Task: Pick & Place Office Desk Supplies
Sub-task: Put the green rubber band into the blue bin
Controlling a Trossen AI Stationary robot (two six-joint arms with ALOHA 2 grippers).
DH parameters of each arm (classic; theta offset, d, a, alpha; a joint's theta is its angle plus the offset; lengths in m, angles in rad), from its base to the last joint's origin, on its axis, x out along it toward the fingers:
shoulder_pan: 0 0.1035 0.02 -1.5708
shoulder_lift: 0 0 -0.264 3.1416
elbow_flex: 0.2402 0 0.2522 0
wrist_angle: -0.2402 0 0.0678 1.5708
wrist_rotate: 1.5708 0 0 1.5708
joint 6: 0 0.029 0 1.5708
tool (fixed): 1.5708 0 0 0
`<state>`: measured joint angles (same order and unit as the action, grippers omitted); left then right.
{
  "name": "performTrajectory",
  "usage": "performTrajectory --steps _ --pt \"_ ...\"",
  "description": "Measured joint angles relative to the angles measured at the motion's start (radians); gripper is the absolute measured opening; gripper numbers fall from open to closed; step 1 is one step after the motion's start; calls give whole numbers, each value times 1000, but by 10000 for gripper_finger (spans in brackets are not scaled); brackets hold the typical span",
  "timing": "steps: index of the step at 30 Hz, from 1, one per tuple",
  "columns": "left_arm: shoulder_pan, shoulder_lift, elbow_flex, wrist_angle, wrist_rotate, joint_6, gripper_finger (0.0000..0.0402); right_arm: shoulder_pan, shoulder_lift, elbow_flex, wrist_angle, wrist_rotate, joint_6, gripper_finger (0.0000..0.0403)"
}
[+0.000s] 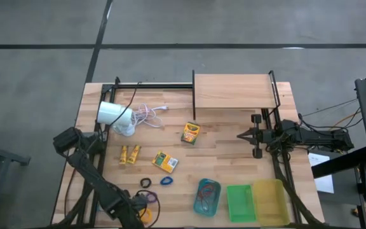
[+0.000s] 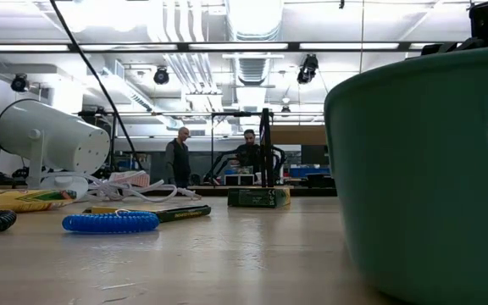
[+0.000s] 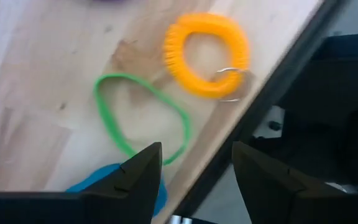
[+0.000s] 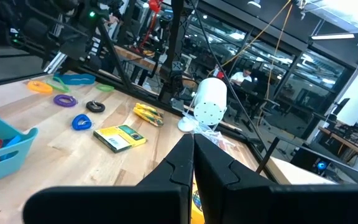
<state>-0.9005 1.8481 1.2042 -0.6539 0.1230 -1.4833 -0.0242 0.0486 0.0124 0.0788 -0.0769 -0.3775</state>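
Hovering over the desk's (image 1: 234, 159) near corner, the left hand (image 3: 194, 171) has its fingers spread with nothing between them, above a green loop (image 3: 138, 115) and an orange coil loop (image 3: 207, 56) lying just beside each other at the desk's edge. A blue piece (image 3: 114, 180) shows under one finger. The right hand (image 4: 193, 163), pressed together and empty, waits by the wooden shelf (image 1: 235, 91). Crayon boxes (image 1: 190, 132) lie mid-desk; the teal tray (image 1: 206, 196) holds more loops.

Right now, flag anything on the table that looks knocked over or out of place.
The white lamp stands on its base near the table's left edge, its cord in a loose tangle beside it. The orange coil loop sits right at the table edge.
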Motion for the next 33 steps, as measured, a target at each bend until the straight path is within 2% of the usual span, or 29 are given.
performTrajectory --steps 5,14,33 --pt "1 0 -41 40 54 -8 190 0 0 0 0 0 0 8" --pt "1 0 -66 114 61 14 182 0 0 0 0 0 0 8" --pt "30 0 -66 79 59 128 181 0 0 0 0 0 0 8"
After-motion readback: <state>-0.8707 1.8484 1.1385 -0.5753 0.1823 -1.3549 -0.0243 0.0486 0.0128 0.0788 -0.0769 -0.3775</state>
